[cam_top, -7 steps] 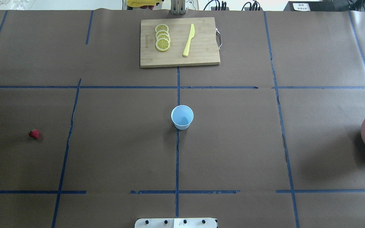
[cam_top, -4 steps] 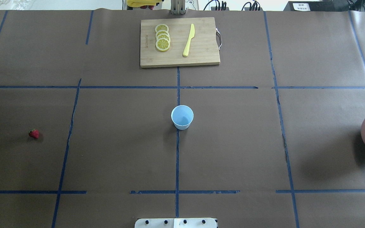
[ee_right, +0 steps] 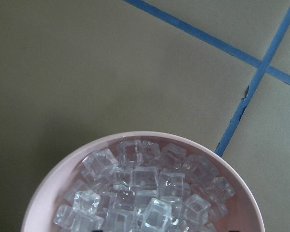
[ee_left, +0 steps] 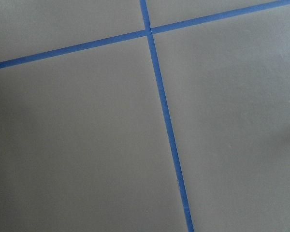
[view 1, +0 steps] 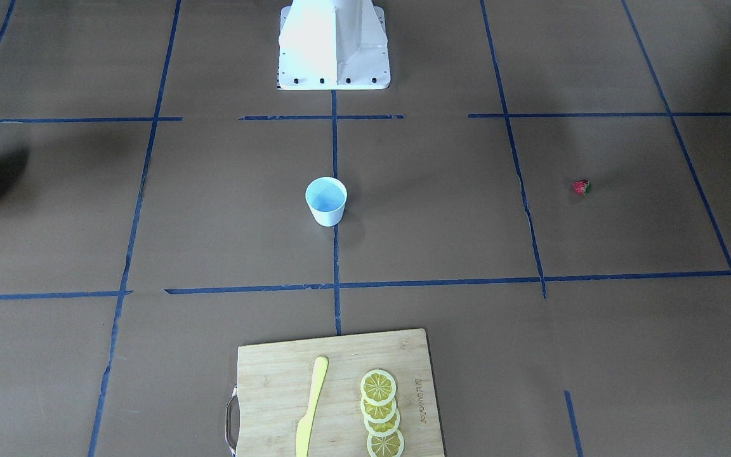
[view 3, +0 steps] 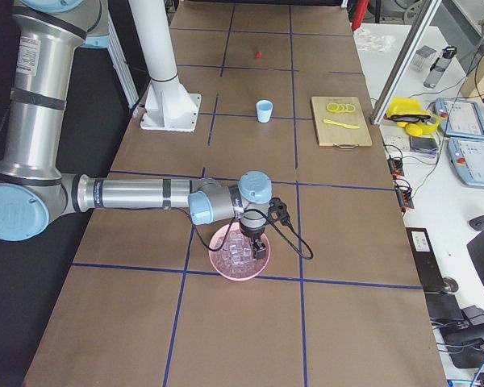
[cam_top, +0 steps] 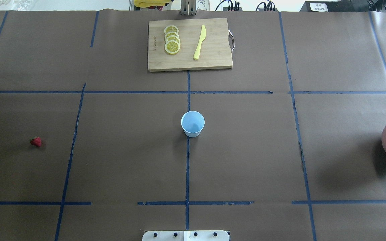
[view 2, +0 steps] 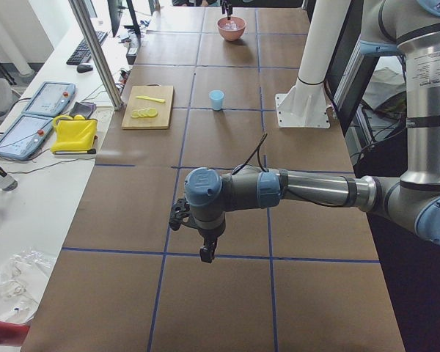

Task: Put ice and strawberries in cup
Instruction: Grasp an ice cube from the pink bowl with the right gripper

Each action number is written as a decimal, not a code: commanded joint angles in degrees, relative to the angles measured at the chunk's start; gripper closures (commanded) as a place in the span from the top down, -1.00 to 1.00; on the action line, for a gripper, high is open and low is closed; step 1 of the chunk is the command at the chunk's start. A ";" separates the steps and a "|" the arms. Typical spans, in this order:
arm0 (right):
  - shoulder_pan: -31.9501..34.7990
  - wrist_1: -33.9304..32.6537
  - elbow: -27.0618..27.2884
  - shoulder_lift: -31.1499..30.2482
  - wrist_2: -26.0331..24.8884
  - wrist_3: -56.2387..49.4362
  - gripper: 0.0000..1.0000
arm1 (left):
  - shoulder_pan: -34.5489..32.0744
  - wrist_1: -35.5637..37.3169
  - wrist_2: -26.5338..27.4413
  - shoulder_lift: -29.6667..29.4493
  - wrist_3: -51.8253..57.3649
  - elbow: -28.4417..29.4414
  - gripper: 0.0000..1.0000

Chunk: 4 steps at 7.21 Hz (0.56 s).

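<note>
**Right arm over the ice, cup not yet filled**

Low in the right-side view, the right gripper [view 3: 256,242] hangs just above the bowl [view 3: 223,272] of ice [ee_right: 145,188]. I cannot tell if its fingers are apart. Mid-frame, the cup [cam_top: 192,124] stands empty. At the top lies the strawberry [cam_top: 36,141]. Neither has moved in the last second, so I'd judge no pick has been made. The left gripper [view 2: 205,254], equally unreadable, hovers over bare paper.

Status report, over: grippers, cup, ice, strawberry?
Left gripper hangs over table, right gripper over ice in bowl; open or shut unclear. Cup upright at centre, nothing in it. Strawberry alone on robot's left. Cutting board beyond cup, off both paths.
</note>
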 commanded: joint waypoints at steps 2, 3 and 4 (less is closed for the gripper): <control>-3.43 0.04 -1.85 0.50 -1.62 0.20 0.73 | 0.00 0.00 0.00 0.00 0.05 0.08 1.00; -4.40 0.04 -2.30 0.51 -1.89 0.20 0.70 | 0.00 0.00 0.00 0.00 -0.04 0.08 1.00; -4.84 0.04 -2.65 0.51 -1.98 0.20 0.68 | 0.00 0.09 0.00 0.00 -0.04 0.08 1.00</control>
